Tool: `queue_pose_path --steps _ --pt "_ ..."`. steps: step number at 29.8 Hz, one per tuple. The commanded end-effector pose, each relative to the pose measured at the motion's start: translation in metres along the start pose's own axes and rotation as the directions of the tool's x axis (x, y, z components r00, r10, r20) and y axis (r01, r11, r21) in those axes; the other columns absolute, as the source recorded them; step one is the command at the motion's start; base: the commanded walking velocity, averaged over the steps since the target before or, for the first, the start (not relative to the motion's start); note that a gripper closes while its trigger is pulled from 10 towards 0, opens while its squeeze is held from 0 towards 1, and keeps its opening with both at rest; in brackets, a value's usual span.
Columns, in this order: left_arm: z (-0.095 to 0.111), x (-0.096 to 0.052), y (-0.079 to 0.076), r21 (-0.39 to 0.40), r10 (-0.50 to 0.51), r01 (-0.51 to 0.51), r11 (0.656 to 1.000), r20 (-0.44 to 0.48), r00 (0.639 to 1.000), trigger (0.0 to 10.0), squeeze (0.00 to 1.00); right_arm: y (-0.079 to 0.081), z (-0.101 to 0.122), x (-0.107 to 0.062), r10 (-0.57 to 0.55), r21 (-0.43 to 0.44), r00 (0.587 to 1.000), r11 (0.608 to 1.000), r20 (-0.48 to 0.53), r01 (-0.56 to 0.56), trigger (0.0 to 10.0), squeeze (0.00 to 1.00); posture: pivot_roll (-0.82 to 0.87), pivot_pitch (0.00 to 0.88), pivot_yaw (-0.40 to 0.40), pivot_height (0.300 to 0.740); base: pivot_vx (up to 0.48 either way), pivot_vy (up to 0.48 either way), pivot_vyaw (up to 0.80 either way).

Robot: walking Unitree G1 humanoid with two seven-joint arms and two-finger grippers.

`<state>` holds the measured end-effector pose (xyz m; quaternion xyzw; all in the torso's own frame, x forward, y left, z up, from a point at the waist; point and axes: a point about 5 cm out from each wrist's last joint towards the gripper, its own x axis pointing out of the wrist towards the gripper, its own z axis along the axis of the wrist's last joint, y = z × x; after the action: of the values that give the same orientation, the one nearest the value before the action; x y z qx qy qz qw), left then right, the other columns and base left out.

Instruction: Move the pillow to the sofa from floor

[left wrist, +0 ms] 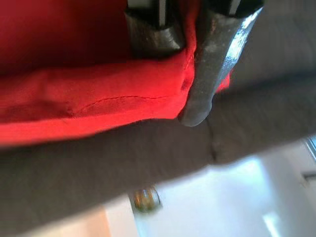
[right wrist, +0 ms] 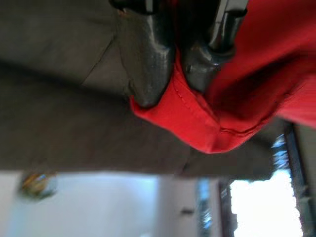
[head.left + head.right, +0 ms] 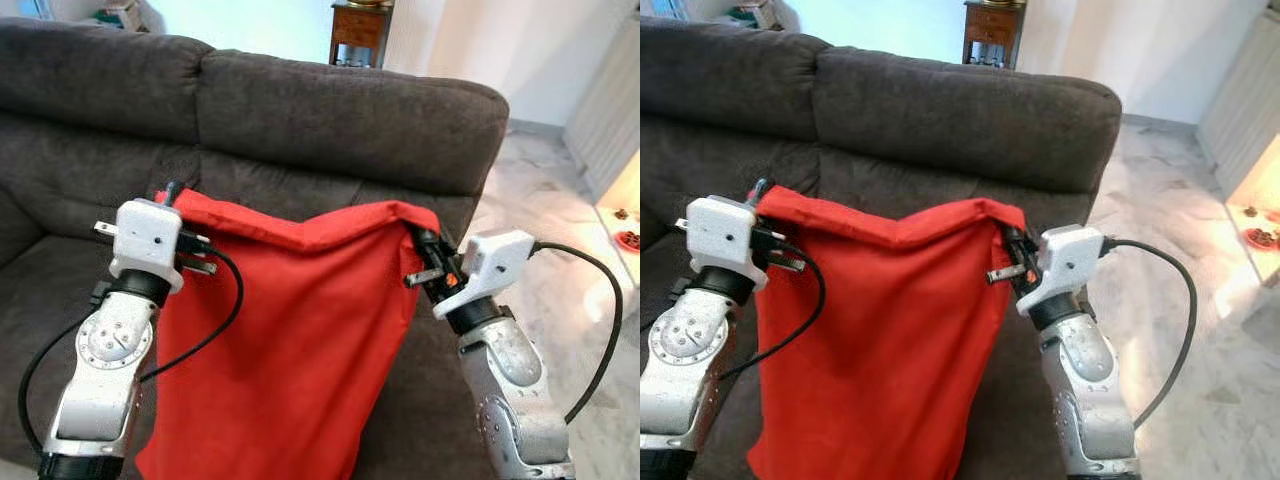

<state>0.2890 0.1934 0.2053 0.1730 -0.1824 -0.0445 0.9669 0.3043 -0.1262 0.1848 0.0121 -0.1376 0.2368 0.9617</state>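
Observation:
A red pillow (image 3: 290,340) hangs upright in front of the dark grey sofa (image 3: 330,130), held by its two top corners. My left gripper (image 3: 176,196) is shut on the top left corner, and the wrist view shows its fingers (image 1: 207,74) pinching the red seam (image 1: 98,103). My right gripper (image 3: 428,243) is shut on the top right corner, its fingers (image 2: 148,64) clamped on the red fabric (image 2: 197,123). The pillow's top edge sags slightly in the middle, level with the lower part of the sofa's backrest. Its lower end runs out of view.
The sofa's seat cushion (image 3: 60,290) lies behind and to the left of the pillow. A wooden side table (image 3: 360,30) stands behind the sofa. Pale marble floor (image 3: 560,230) stretches to the right, with a white cabinet (image 3: 610,100) at the far right.

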Motion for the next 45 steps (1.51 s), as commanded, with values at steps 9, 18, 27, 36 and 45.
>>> queue_pose_path --steps 9,18,27,36,45 --pt "-0.027 -0.017 -0.026 0.046 -0.205 0.214 0.976 -0.154 0.967 10.0 0.0 -0.006 -0.031 -0.005 0.031 -0.006 0.993 0.999 -0.116 -0.032 10.0 0.0 0.15 0.088 -0.05 0.74 0.0 0.0 0.0" --pt "-0.034 -0.021 -0.031 0.027 -0.231 0.241 0.97 -0.194 0.953 10.0 0.33 -0.004 -0.035 -0.006 0.048 0.009 0.992 0.999 -0.121 -0.047 10.0 0.15 0.15 0.102 -0.046 0.74 0.0 0.0 0.0" --pt "-0.033 -0.02 -0.032 0.015 -0.24 0.247 0.969 -0.188 0.952 10.0 1.0 -0.005 -0.033 -0.004 0.042 -0.01 0.993 0.999 -0.108 -0.043 10.0 1.0 0.15 0.106 -0.045 0.74 0.0 0.0 0.0" --pt "-0.035 -0.022 -0.034 0.015 -0.253 0.261 0.965 -0.196 0.947 10.0 1.0 -0.018 -0.037 -0.002 -0.057 -0.062 0.989 0.997 -0.137 0.049 10.0 0.27 0.15 0.1 -0.046 0.74 0.0 0.0 0.0" --pt "-0.114 -0.068 -0.022 -0.091 -0.176 0.151 0.984 -0.496 0.85 10.0 0.0 -0.076 -0.089 -0.049 -0.462 -0.038 0.822 0.878 -0.333 0.477 10.0 0.0 0.16 0.083 -0.035 0.74 0.0 0.0 0.0"
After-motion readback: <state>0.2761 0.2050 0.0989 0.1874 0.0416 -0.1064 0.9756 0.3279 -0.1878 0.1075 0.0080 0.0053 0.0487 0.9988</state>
